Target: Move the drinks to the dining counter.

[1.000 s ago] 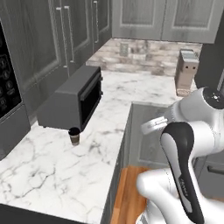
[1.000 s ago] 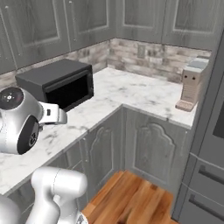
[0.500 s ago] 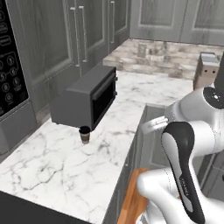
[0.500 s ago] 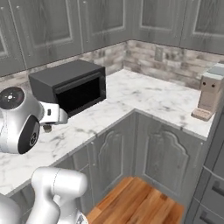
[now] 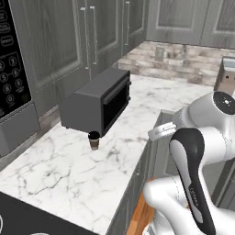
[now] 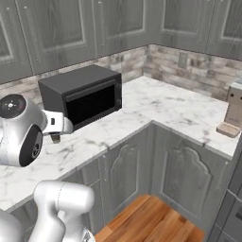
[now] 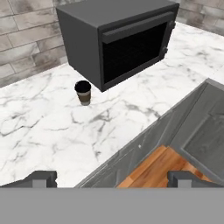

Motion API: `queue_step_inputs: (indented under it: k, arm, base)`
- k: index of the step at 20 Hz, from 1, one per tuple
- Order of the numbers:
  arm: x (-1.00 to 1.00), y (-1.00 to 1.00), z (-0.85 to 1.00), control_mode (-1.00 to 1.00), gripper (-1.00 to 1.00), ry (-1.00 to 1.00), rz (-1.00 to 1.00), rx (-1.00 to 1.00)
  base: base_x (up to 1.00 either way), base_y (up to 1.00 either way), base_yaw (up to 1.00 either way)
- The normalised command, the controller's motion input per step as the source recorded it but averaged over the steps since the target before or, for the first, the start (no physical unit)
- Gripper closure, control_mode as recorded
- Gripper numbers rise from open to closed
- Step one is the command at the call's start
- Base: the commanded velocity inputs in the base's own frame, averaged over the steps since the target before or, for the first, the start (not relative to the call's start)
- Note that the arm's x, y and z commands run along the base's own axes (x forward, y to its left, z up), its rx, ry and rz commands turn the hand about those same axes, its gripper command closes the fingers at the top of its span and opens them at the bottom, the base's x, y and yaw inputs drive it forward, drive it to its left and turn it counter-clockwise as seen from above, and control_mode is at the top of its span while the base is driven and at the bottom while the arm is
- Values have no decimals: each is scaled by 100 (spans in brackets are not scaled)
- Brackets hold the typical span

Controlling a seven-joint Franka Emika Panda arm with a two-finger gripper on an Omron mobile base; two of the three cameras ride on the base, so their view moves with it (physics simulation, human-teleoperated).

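A small brown cup with a black lid (image 7: 83, 92) stands upright on the white marble worktop (image 7: 48, 135), just in front of a black countertop oven's left corner. From the left base view the cup (image 5: 94, 140) sits at the oven's near corner; in the right base view my own wrist hides most of the cup (image 6: 56, 138). My gripper (image 7: 112, 179) hangs open and empty, well short of the cup and above the worktop's front edge. The dining counter is out of view.
The black countertop oven (image 5: 98, 103) (image 6: 82, 97) stands against the tiled wall below the cabinets. The marble worktop (image 5: 69, 179) turns a corner, with grey cabinet fronts (image 6: 142, 165) and wood floor (image 6: 146, 217) below. A tan appliance (image 6: 232, 111) stands at the far right. A black stove edge (image 5: 27, 220) lies near left.
The whole picture has shifted: the base has moved, bringing the oven and cup closer and more central. The cup itself has not moved. The gripper stays open.
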Motion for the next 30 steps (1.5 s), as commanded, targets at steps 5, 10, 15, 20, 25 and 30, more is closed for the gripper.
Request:
queue_step_inputs:
  k: [5,10,15,20,25,30]
  arm:
    - [0,0,0,100,-100,0,0,0]
    - [0,0,0,100,-100,0,0,0]
    - [0,0,0,100,-100,0,0,0]
    - [0,0,0,100,-100,0,0,0]
    - [0,0,0,100,-100,0,0,0]
    - [0,0,0,100,-100,0,0,0]
  base:
    - [44,82,0]
    - [51,75,10]
    - [70,23,37]
    - [44,9,47]
    - [31,5,50]
    - [43,19,43]
